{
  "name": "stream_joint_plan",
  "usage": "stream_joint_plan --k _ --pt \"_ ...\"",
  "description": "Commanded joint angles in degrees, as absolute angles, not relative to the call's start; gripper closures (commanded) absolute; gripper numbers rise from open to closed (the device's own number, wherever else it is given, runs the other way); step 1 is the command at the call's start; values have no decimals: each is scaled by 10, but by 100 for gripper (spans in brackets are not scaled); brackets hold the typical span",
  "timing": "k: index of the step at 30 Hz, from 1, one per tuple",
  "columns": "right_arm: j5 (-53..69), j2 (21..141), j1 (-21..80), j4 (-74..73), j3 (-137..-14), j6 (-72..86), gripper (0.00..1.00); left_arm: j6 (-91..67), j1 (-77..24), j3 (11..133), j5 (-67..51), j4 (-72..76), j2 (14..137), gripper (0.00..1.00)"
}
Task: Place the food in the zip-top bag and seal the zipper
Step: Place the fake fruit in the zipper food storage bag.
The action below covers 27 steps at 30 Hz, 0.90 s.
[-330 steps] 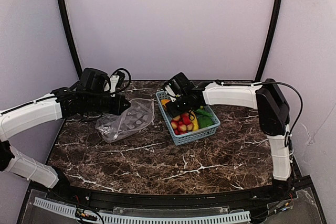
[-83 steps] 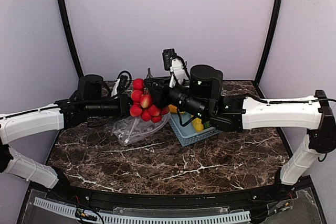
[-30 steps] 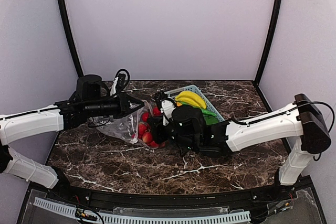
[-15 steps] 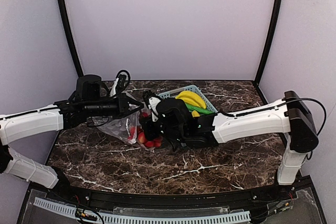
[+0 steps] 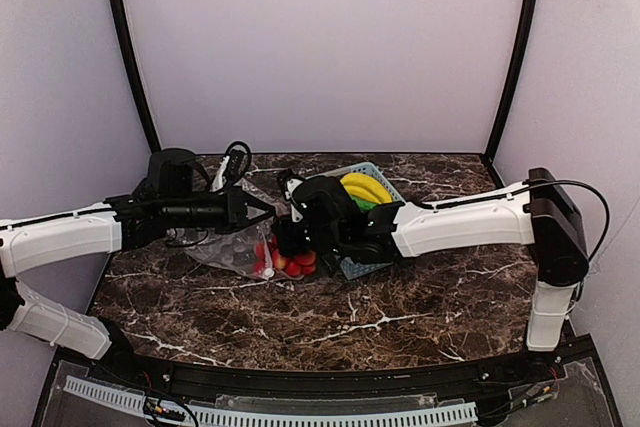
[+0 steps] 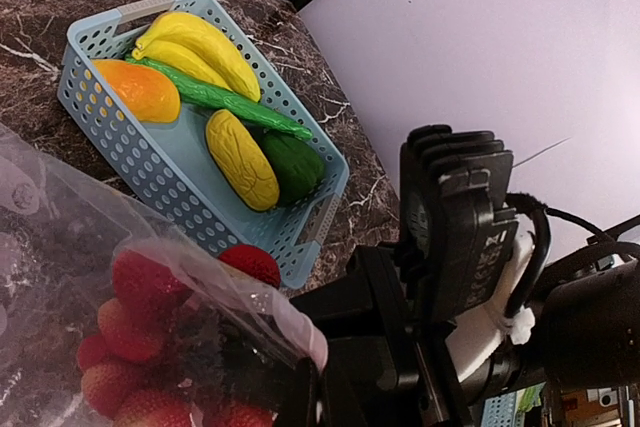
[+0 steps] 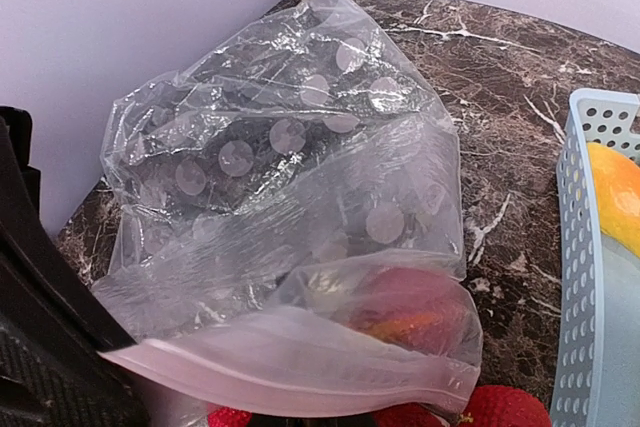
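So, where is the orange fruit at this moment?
In the left wrist view, the orange fruit lies in the light-blue basket, at its left end, beside the yellow bananas.

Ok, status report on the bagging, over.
Left gripper pinching zip-top bag mouth open. Right gripper at the mouth, grip hidden. Red fruits partly inside; bananas in basket. Zipper unsealed, nothing blocking.

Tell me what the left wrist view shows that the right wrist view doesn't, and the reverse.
Only left wrist: the bananas, the green vegetables and the right arm looming close. Only right wrist: the zip-top bag in its whole crumpled body, and the long run of its zipper. Both: the bag's mouth, red fruits, the blue basket and the orange piece.
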State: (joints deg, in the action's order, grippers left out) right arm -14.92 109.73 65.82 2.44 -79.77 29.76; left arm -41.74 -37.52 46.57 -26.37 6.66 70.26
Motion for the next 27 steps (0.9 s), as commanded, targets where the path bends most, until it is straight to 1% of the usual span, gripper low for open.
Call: stream_joint_plan --k 1,5,7,9,11,15,21,27 --pt "-136 1095 647 28 -806 302 98 -410 -378 441 -270 86 689 99" --pt "-102 1092 647 62 -792 295 84 -407 -377 415 -244 77 689 99" --pt "-94 1094 648 64 -786 296 77 -404 -377 406 -230 72 689 99" --pt "-86 1093 647 65 -777 296 69 -402 -373 399 -218 67 689 99" --pt "-81 1087 647 65 -766 297 63 -401 -368 394 -211 66 691 99" --pt "-73 1060 648 71 -739 295 58 -398 -358 388 -205 66 695 99" --pt "-67 1003 651 78 -687 296 40 -395 -347 380 -200 65 701 99" --pt "-69 1004 651 58 -647 331 29 -391 -340 379 -203 64 705 99"
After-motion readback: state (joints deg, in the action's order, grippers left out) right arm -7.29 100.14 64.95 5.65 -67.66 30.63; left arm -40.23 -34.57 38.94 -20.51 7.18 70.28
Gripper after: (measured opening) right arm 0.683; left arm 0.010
